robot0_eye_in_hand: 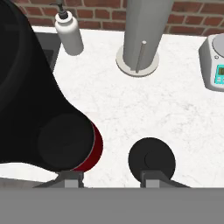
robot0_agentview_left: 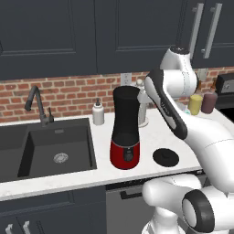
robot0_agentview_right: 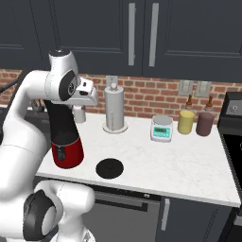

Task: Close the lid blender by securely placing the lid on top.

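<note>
Landmark: the blender (robot0_agentview_left: 125, 132), upright on the white bench (robot0_agentview_right: 189, 163), long axis vertical, black jar widening upward from a glossy red base, dial facing the front edge of the bench. Jar mouth uncovered.

Nearest, just right of the blender's base and toward the front edge: the lid (robot0_agentview_left: 166, 157), lying flat on the bench, knob up, apart from the base, nothing on it. In the hand view, lid (robot0_eye_in_hand: 151, 159) beside the red base, bare marble between them.

Left of the blender: a dark sink (robot0_agentview_left: 27, 155) sunk into the bench, black faucet (robot0_agentview_left: 39, 106) behind it. Behind the blender and slightly left, against the brick wall: a white soap dispenser (robot0_agentview_left: 98, 112). Behind and right: a grey paper towel holder (robot0_agentview_right: 115, 111), upright on a round foot. Farther right: a small kitchen scale (robot0_agentview_right: 161, 128), then a yellow canister (robot0_agentview_right: 186, 122) and a maroon canister (robot0_agentview_right: 205, 124) near the wall. Nothing between lid and blender.

Arm arched up from the base, elbow high, wrist bent over beside the top of the jar, hand above jar level and looking down along the jar's side at the bench. Pincer (robot0_eye_in_hand: 113, 179) tips low in the hand view, set wide apart, holding nothing, above the lid and clear of it.
</note>
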Controlling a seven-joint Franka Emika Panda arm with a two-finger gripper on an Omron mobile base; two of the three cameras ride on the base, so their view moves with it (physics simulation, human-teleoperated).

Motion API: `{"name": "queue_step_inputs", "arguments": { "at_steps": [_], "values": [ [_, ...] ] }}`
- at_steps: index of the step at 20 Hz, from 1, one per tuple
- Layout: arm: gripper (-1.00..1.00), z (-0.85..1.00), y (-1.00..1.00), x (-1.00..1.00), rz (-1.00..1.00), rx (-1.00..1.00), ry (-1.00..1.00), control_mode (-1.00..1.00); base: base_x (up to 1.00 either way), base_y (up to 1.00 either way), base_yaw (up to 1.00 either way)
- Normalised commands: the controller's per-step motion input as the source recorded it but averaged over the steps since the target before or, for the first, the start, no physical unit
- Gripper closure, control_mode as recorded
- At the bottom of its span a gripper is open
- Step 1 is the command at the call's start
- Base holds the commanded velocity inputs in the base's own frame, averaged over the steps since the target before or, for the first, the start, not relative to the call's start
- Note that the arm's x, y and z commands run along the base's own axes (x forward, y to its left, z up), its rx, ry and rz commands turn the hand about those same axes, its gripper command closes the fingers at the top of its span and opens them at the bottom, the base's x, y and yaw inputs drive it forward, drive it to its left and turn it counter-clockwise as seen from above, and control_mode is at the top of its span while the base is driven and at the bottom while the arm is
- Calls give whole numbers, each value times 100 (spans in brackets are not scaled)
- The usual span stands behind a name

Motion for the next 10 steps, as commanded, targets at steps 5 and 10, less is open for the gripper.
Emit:
{"name": "queue_step_inputs", "arguments": {
  "at_steps": [5, 10],
  "values": [
    [-100, -5, -4, -21, 0, 0, -3, -100, 0, 0, 0],
    [-100, -20, -4, -29, 0, 0, -1, -100, 0, 0, 0]
  ]
}}
